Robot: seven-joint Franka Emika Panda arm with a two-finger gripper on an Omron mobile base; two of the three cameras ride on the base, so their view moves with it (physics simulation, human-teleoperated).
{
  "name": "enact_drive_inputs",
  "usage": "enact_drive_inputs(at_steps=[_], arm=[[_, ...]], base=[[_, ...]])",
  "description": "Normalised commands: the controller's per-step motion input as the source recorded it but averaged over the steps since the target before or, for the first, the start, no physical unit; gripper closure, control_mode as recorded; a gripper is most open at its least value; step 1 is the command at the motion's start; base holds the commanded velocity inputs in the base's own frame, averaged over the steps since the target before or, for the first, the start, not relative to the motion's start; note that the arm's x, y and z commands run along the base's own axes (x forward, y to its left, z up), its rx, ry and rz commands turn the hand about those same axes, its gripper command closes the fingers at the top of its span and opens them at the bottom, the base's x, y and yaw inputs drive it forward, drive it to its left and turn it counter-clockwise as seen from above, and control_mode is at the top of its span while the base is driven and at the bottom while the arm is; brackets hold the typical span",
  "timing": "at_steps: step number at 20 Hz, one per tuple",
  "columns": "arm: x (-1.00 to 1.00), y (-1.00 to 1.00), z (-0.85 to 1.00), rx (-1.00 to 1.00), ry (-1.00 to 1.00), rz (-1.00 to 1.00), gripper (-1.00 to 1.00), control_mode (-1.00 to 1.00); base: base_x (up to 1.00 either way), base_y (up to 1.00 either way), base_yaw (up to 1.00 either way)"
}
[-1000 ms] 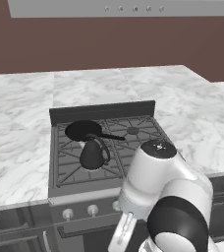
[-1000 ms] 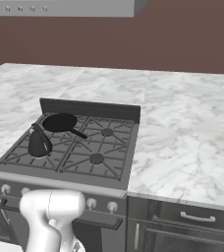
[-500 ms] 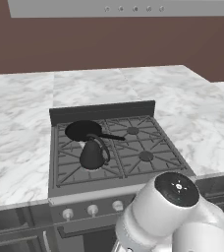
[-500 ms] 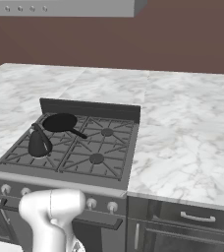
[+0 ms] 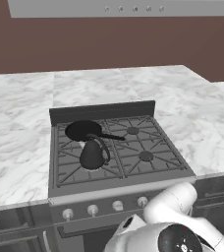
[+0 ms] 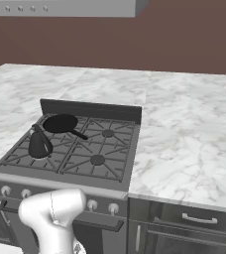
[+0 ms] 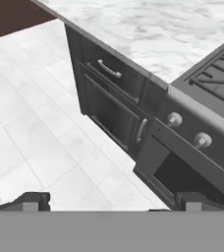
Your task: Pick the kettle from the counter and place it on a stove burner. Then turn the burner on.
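With arm swung lower than a second ago: gripper (image 7: 109, 205) wide open, empty, facing knobs (image 7: 202, 141) below stove. Kettle (image 5: 93, 153) already on front-left stove burner (image 5: 84, 166) beside frying pan (image 5: 83, 130) (placing done). Next: burner on.

my views are evenly and softly lit, rendered without glare or noise. the bench (image 5: 20, 128) reads bright white, the wall behind dim brown. the kettle (image 5: 93, 154) casts barely a shadow on the dark grate. edges look slightly soft and pixelated; from my end effector's camera the tiled floor (image 7: 30, 128) is pale, nearly washed out.
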Motion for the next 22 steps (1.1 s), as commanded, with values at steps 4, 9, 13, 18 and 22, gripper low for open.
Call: enact_drive_inputs(at_steps=[4, 9, 13, 18, 22], arm=[[0.0, -0.36, -0.91, 0.55, -0.4, -0.13, -1.0, -1.0], [0.0, -0.39, -0.91, 0.62, -0.4, -0.18, -1.0, -1.0], [0.0, -0.22, -0.5, 0.3, -0.4, -0.16, -1.0, -1.0], [0.0, -0.17, -0.39, 0.27, -0.32, -0.17, -1.0, -1.0], [0.0, -0.09, -0.02, 0.12, -0.06, -0.06, -1.0, -1.0]], base=[[0.0, 0.0, 0.0], [0.0, 0.0, 0.0], [0.0, 0.0, 0.0], [0.0, 0.0, 0.0], [0.0, 0.0, 0.0]])
